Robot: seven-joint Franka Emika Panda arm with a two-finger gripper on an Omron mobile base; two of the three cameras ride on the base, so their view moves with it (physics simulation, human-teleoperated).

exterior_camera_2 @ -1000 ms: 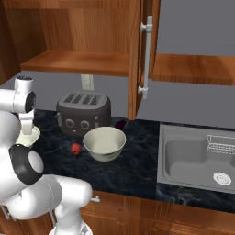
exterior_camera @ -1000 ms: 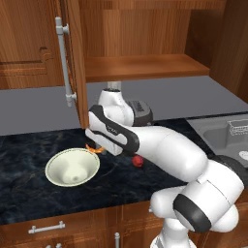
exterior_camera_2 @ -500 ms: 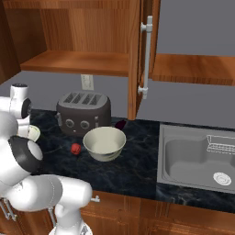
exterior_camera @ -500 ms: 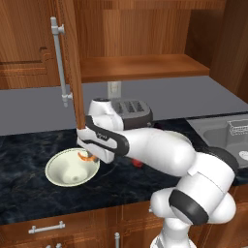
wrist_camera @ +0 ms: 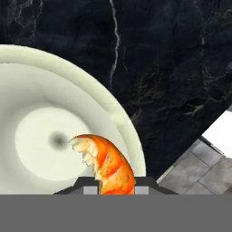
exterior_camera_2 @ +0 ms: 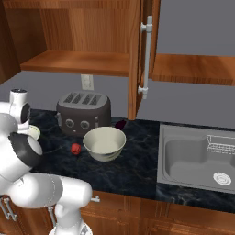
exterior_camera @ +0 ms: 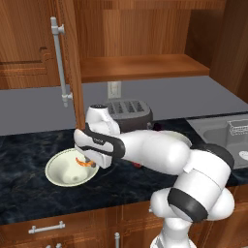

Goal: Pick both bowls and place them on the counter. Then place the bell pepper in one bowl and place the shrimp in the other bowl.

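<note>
shrimp (wrist_camera: 108, 168) is pinched between the nearly closed fingers of the hand (exterior_camera: 87, 163), hanging over the shallow bowl (exterior_camera: 62, 174) on the worktop (exterior_camera: 29, 193).

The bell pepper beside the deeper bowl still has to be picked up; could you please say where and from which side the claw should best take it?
The bell pepper is a small round lump on the counter, left of the deeper bowl and before the toaster. Probably best from straight above, pinching its widest middle: nothing offers a handle, and its neighbours crowd sideways approaches.
</note>
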